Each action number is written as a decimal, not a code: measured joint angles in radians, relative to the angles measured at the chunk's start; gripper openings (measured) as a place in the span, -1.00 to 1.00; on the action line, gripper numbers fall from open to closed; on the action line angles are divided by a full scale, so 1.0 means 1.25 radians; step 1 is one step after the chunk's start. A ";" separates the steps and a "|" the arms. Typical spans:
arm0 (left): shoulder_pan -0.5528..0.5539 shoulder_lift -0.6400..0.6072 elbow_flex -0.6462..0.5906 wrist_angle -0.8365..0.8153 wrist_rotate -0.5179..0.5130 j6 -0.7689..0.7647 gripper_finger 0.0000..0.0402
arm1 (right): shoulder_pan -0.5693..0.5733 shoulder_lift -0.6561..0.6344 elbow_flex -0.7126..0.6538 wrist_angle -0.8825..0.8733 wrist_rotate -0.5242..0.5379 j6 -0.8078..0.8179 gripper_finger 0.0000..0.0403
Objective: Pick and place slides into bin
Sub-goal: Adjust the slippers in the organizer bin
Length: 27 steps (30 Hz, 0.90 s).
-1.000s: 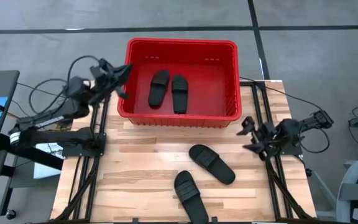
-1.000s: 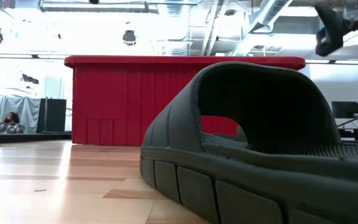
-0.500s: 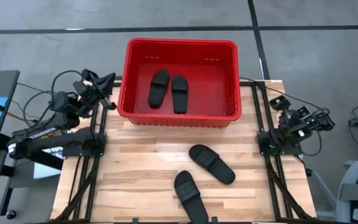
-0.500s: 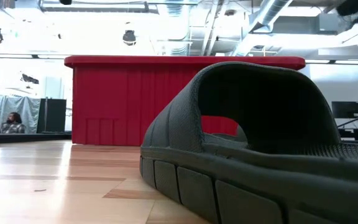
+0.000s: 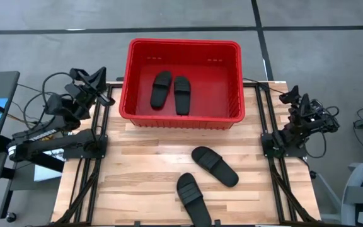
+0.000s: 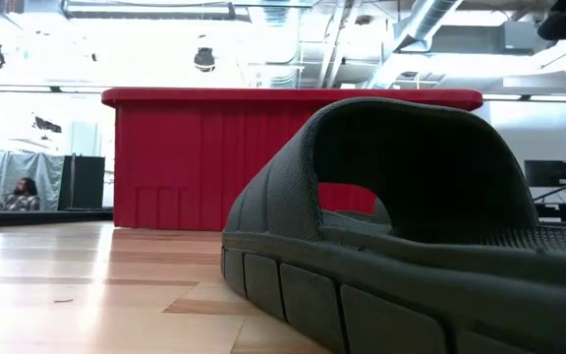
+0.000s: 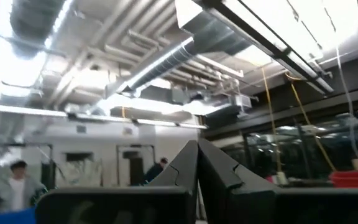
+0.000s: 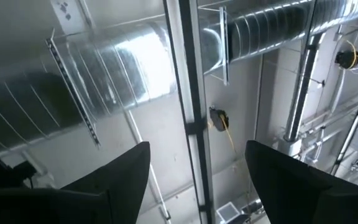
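Observation:
The red bin (image 5: 183, 49) stands at the table's far middle, with two black slides (image 5: 161, 88) (image 5: 181, 94) lying side by side on its floor. Two more slides lie sole-down on the table, one at mid-right (image 5: 215, 166) and one at the near edge (image 5: 193, 197), which fills the low view (image 6: 411, 236). My left gripper (image 5: 88, 77) is raised beyond the table's left edge, left of the bin, shut and empty, as the left wrist view (image 7: 197, 148) shows. My right gripper (image 5: 292, 98) is raised at the table's right edge, open and empty, and its wrist view (image 8: 197, 155) points at the ceiling.
Bare wood lies between the bin's near wall (image 6: 214, 162) and the two loose slides, and to their left. The arms' black frames run along the table's left (image 5: 87, 170) and right (image 5: 282, 183) edges. People show far back in the room (image 6: 18, 192).
My left gripper has drawn back from the bin's left rim toward the table's left edge. My right gripper has drawn back from above the table toward its right edge and tipped upward. The slides and the bin have stayed where they were.

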 joint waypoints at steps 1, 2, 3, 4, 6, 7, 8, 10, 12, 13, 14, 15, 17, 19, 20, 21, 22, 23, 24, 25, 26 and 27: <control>0.000 0.000 0.000 0.013 -0.009 0.014 -1.00 | 0.000 0.000 0.000 0.003 0.002 0.000 0.29; 0.000 -0.001 0.001 0.025 -0.021 0.028 -1.00 | 0.000 0.000 0.001 0.005 0.001 0.000 0.29; 0.000 0.000 0.003 0.034 -0.036 0.044 -1.00 | 0.000 0.000 0.001 0.008 0.001 0.000 0.29; 0.000 0.000 0.007 0.039 -0.051 0.059 -1.00 | 0.000 0.000 0.001 0.009 0.001 -0.006 0.29; 0.000 0.000 0.011 0.058 -0.074 0.086 -1.00 | 0.000 0.000 0.001 0.024 0.012 -0.026 0.29; 0.000 0.000 0.014 0.066 -0.082 0.099 -1.00 | 0.000 0.001 0.001 0.047 0.048 -0.027 0.29; 0.000 0.000 0.019 0.070 -0.088 0.111 -1.00 | 0.000 0.000 0.003 0.069 0.099 -0.027 0.29; 0.000 0.000 0.029 0.073 -0.095 0.136 -1.00 | 0.000 0.000 0.004 0.077 0.194 -0.027 0.29; 0.000 0.000 0.037 0.073 -0.096 0.165 -1.00 | 0.000 0.000 0.003 0.069 0.288 -0.024 0.29; 0.000 0.000 0.039 0.073 -0.096 0.180 -1.00 | 0.000 0.000 0.004 0.068 0.340 -0.012 0.29; 0.000 0.000 0.041 0.074 -0.096 0.195 -1.00 | 0.000 0.000 0.003 0.068 0.383 0.006 0.29; 0.000 0.000 0.041 0.074 -0.095 0.209 -1.00 | 0.000 0.000 0.003 0.068 0.407 0.016 0.29; 0.000 0.002 0.041 0.073 -0.097 0.238 -1.00 | -0.008 0.000 0.003 0.074 0.413 -0.017 0.29; 0.000 0.006 0.041 0.080 -0.103 0.266 -1.00 | -0.025 0.000 0.012 0.079 0.406 -0.043 0.29; 0.000 0.009 0.041 0.088 -0.106 0.273 -1.00 | -0.034 0.000 0.019 0.076 0.393 -0.042 0.29; 0.000 0.011 0.041 0.098 -0.112 0.273 -1.00 | -0.045 0.000 0.024 0.075 0.381 -0.044 0.29; 0.000 0.013 0.041 0.104 -0.115 0.273 -1.00 | -0.056 0.000 0.032 0.073 0.378 -0.061 0.29; 0.000 0.013 0.041 0.105 -0.115 0.273 -1.00 | -0.065 0.000 0.042 0.073 0.378 -0.095 0.29; 0.000 0.013 0.041 0.105 -0.116 0.273 -1.00 | -0.076 0.000 0.051 0.072 0.383 -0.134 0.29; 0.000 0.013 0.041 0.105 -0.116 0.273 -1.00 | -0.084 0.000 0.058 0.070 0.393 -0.161 0.29; 0.000 0.013 0.041 0.105 -0.116 0.273 -1.00 | -0.091 0.000 0.068 0.068 0.408 -0.184 0.29; 0.000 0.013 0.041 0.105 -0.116 0.272 -1.00 | -0.096 0.000 0.079 0.068 0.431 -0.206 0.29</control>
